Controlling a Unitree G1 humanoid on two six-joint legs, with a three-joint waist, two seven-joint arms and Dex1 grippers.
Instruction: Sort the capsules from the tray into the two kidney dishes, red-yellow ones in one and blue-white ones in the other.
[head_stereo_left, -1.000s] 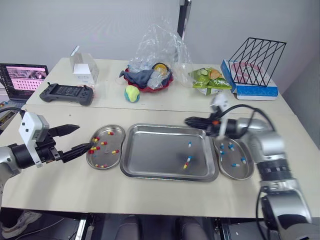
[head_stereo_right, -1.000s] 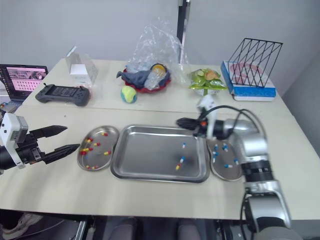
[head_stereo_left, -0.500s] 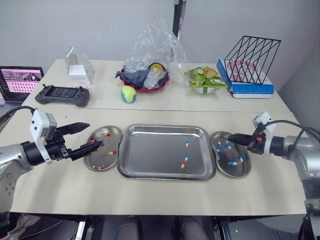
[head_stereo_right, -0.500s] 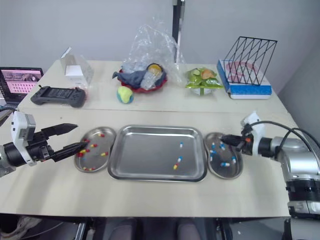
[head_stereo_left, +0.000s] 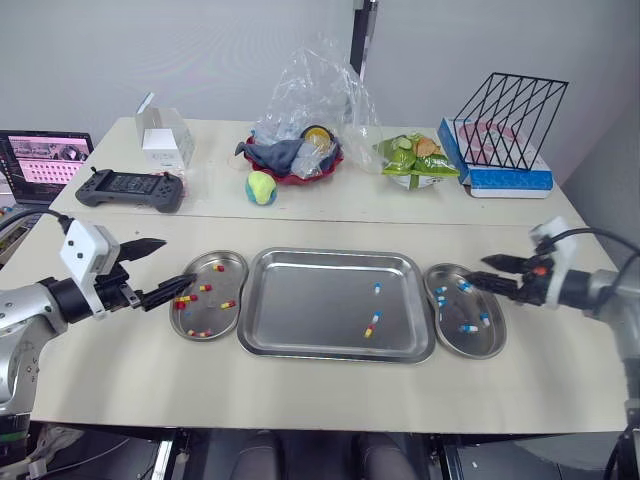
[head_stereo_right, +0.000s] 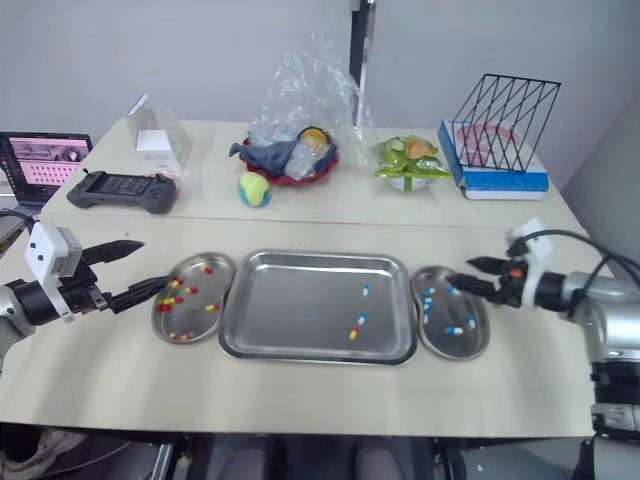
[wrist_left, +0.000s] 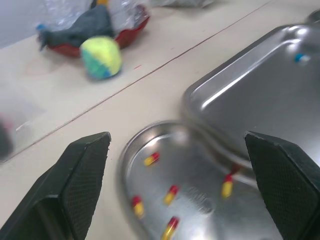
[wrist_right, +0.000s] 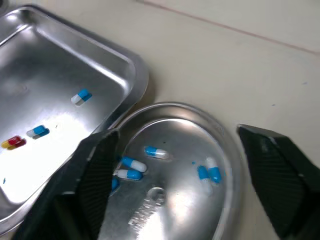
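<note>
Tray (head_stereo_left: 310, 300), centre front of the surface (head_stereo_left: 330, 385): three capsules, all in its right half. Two are blue-white capsules (head_stereo_left: 377, 288) and one is a red-yellow capsule (head_stereo_left: 369, 331).

Two dishes flank the tray, each just beside it. The left dish (head_stereo_left: 213, 315) holds about seven red-yellow ones and none of the other colour. The right dish (head_stereo_left: 475, 343) holds at least five blue-white ones; a sixth may lie under my finger in the right wrist view.

My left pincer (head_stereo_left: 180, 262) is spread wide and carries nothing. It sits well above the table at the left dish's outer side, its lower tip over that rim. My right pincer (head_stereo_left: 476, 271) is likewise parted and empty, pointing inward over the right dish's outer rim.

The surface is pale beige, with a seam running across it behind the tray. Along the back stand one each of the following:
- box (head_stereo_left: 165, 140)
- controller (head_stereo_left: 133, 187)
- ball (head_stereo_left: 263, 187)
- red bowl (head_stereo_left: 300, 165) under a clear bag (head_stereo_left: 320, 90)
- green packet (head_stereo_left: 418, 160)
- black wire rack (head_stereo_left: 515, 115)

A laptop (head_stereo_left: 45, 155) sits at the far left. The wall (head_stereo_left: 150, 50) behind is plain grey.
</note>
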